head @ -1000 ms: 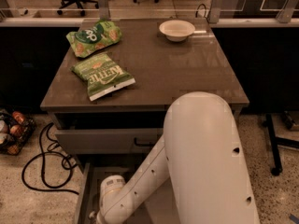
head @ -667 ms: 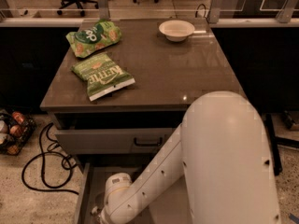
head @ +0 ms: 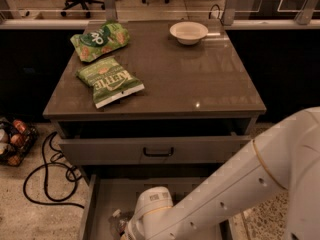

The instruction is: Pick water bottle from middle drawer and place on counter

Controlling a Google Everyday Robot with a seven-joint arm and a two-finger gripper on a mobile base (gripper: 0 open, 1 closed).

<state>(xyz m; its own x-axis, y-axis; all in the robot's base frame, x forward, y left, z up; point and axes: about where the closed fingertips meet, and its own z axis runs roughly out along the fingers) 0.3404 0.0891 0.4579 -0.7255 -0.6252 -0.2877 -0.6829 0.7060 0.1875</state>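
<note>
My arm reaches down into the middle drawer (head: 107, 194), which is pulled out far enough to show its flat grey floor. That is why I approach from above rather than from the front. My pincer (head: 129, 232) sits low in the drawer's front part, mostly hidden under my own wrist, so I cannot tell whether it is apart, together or clamped on anything.

The water bottle (head: 117, 221) is in the left part of the drawer, and only its cap end and clear shoulder are visible. It seems to be tilted, not upright, though I can't be sure. My wrist is angled down because a bottle lying low in the drawer has to be gripped across its body.

Just above the middle drawer, the drawer front with the black loop handle (head: 158, 151) juts out a little, so I judge the lift must clear it. Higher up, the counter (head: 200, 79) carries two chip bags (head: 109, 81) on its left and a white bowl (head: 188, 32) at the back. The near right part is bare, which looks the sensible landing spot.
</note>
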